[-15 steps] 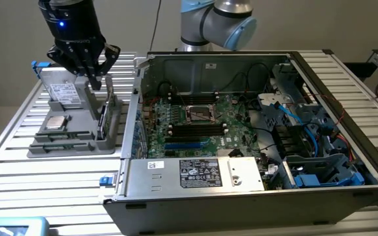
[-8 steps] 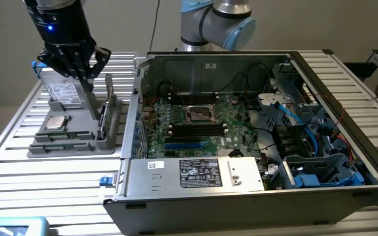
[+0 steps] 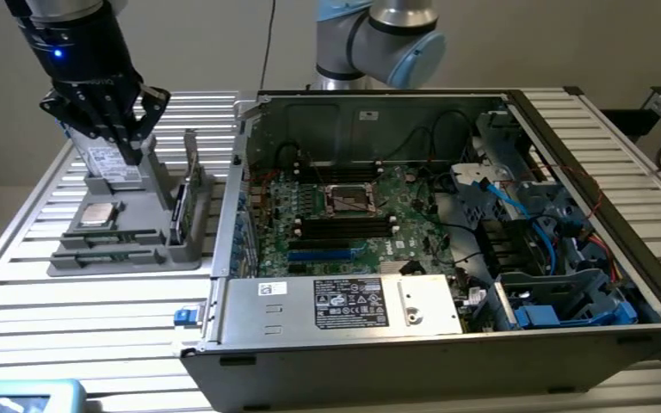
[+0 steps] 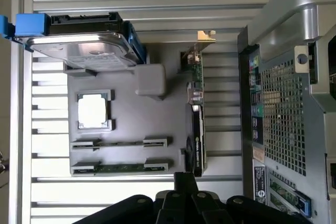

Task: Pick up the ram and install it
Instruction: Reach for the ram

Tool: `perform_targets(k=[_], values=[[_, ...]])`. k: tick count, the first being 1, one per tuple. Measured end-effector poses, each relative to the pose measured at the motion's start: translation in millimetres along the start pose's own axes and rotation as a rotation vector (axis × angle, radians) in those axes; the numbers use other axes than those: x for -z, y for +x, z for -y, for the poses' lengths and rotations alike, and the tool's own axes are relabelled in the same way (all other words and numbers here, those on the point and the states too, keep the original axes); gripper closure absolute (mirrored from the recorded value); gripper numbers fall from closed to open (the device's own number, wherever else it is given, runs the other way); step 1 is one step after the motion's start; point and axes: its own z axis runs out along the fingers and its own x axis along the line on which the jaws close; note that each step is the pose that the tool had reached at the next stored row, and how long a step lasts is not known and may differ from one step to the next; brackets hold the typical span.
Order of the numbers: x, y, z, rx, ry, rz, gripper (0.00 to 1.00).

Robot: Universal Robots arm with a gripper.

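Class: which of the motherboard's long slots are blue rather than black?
The blue slots lie nearest the labelled silver box; the black slots sit right beside the processor socket.

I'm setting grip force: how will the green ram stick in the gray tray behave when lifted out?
The ram is a thin green board slotted on edge into the gray tray, so it is probably stiff and light. Its slim exposed edge offers little to hold, so it may tilt or slip. Sideways bending would likely damage it.
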Motion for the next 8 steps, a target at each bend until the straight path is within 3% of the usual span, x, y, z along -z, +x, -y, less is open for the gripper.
perform_targets(k=[8], values=[[-1.7,24.2,1.0,0.012,0.0003,-0.0005,0.89]])
